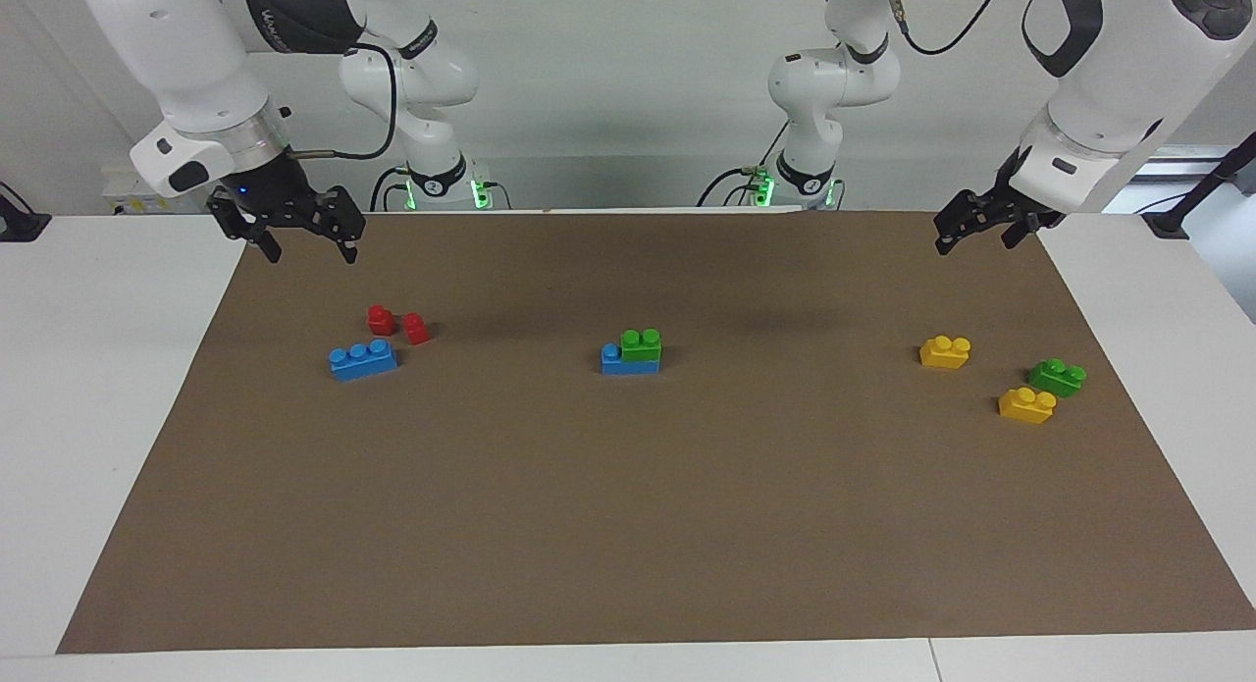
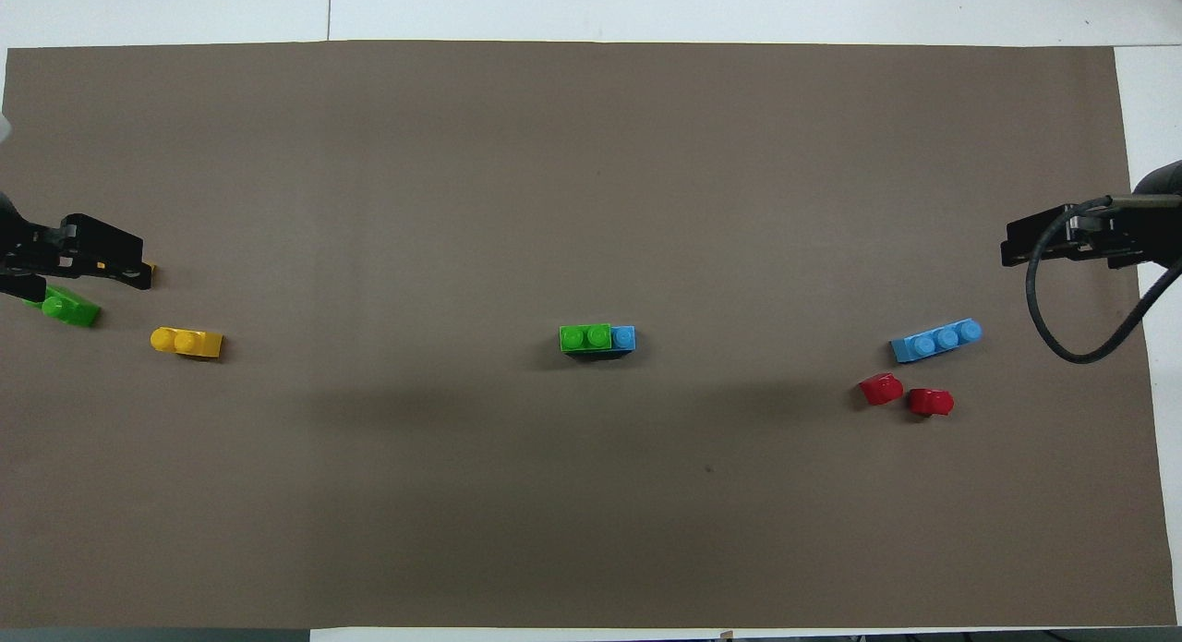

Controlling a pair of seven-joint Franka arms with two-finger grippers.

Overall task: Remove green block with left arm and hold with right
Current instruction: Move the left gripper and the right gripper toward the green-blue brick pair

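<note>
At frame centre the green block [image 1: 642,345], likely light, stiff and slick, sits studded on a blue brick [image 1: 628,362]: pinch its flat sides, both the left gripper [image 1: 981,227] and the right gripper [image 1: 294,233] being spread and empty.

A white bench [image 1: 98,388] carries a brown mat [image 1: 628,525]; bricks lie mid-frame: blue [image 1: 363,360] and red [image 1: 397,323] left, blue base brick [image 1: 628,365] centre, yellow [image 1: 945,352] right.

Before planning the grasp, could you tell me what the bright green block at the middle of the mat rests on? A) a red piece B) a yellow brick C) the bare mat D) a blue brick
D: the green block sits stacked on a blue brick, one blue stud left uncovered.
</note>
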